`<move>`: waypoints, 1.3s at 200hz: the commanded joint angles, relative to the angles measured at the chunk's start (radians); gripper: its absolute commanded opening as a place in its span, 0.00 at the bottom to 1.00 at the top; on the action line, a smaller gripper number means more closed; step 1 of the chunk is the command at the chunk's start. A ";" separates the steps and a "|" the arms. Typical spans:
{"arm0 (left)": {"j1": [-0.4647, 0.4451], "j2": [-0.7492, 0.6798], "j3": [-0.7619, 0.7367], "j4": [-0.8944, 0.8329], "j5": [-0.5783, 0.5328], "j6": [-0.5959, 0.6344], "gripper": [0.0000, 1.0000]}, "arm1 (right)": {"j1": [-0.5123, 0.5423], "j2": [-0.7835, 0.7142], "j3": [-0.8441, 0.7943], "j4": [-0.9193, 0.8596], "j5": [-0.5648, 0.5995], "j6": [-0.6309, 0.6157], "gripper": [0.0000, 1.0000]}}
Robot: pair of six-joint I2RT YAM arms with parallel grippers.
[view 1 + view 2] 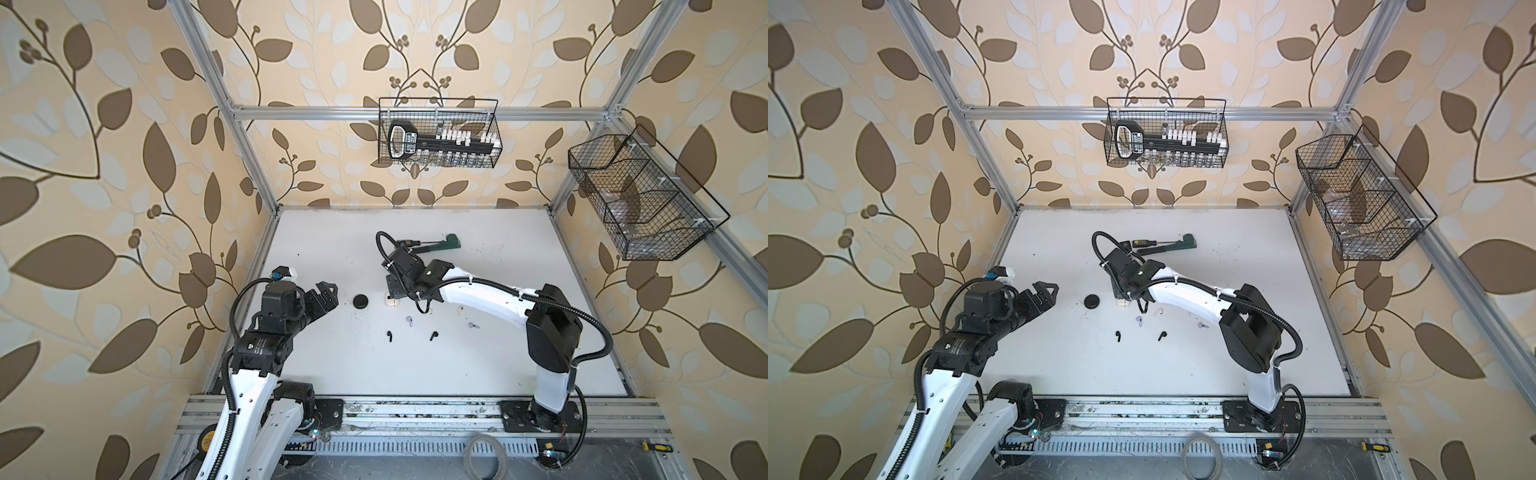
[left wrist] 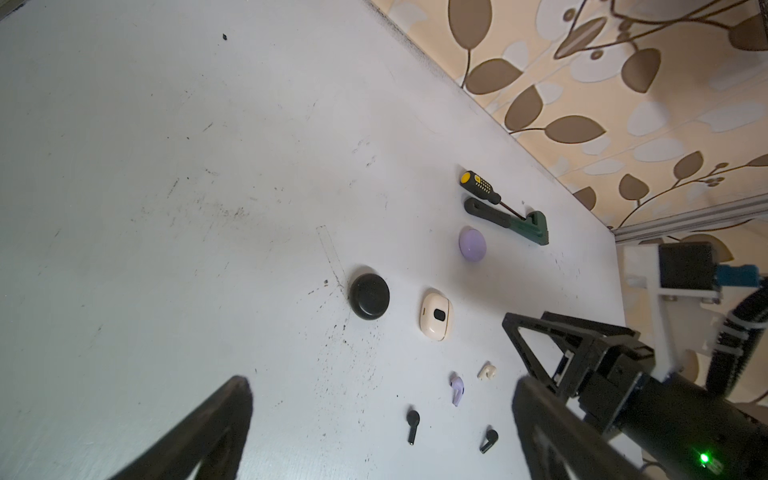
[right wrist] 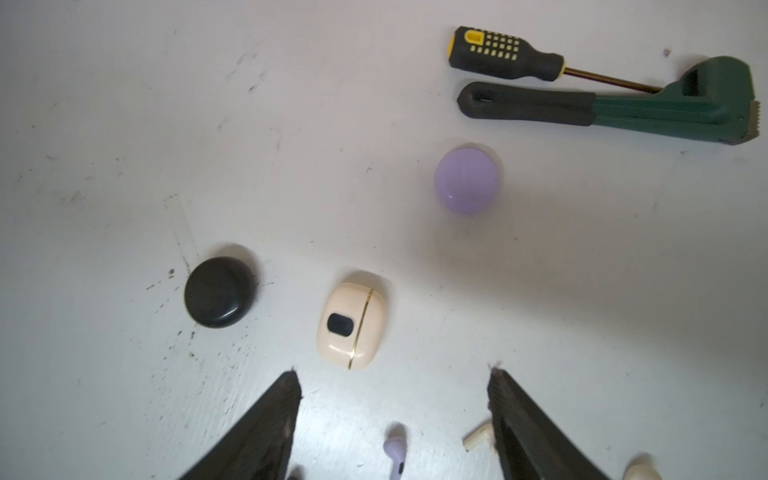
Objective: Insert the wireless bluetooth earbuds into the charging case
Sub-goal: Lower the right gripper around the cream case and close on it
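Three shut charging cases lie mid-table: a black round case [image 3: 219, 291], a cream case [image 3: 351, 325] and a lavender case [image 3: 467, 180]. Loose earbuds lie nearer the front: two black [image 1: 389, 336] [image 1: 433, 334], two lavender [image 1: 409, 320] [image 1: 472, 326], and two white ones [image 1: 460, 308]. My right gripper [image 3: 395, 374] hovers open just short of the cream case, with nothing between its fingers; a lavender earbud [image 3: 395, 451] and a white earbud [image 3: 478, 438] lie under it. My left gripper [image 1: 328, 295] stands wide open and empty, left of the black case.
A black-and-yellow screwdriver [image 3: 503, 54] and a green pipe wrench [image 3: 665, 108] lie behind the cases. Two wire baskets hang on the walls, one at the back [image 1: 438, 133] and one on the right [image 1: 640, 199]. A tape roll [image 1: 486, 453] lies past the front rail.
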 commanded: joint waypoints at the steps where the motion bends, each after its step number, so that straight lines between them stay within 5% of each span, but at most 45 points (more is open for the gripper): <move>1: 0.009 -0.018 -0.008 0.007 0.002 -0.010 0.99 | 0.023 0.047 0.031 -0.022 0.010 0.027 0.74; 127: 0.009 -0.045 -0.022 0.013 0.004 -0.004 0.99 | 0.041 0.279 0.126 -0.042 -0.046 0.036 0.73; 260: 0.008 -0.042 -0.025 0.019 0.009 -0.003 0.99 | 0.014 0.348 0.120 0.000 -0.101 0.047 0.65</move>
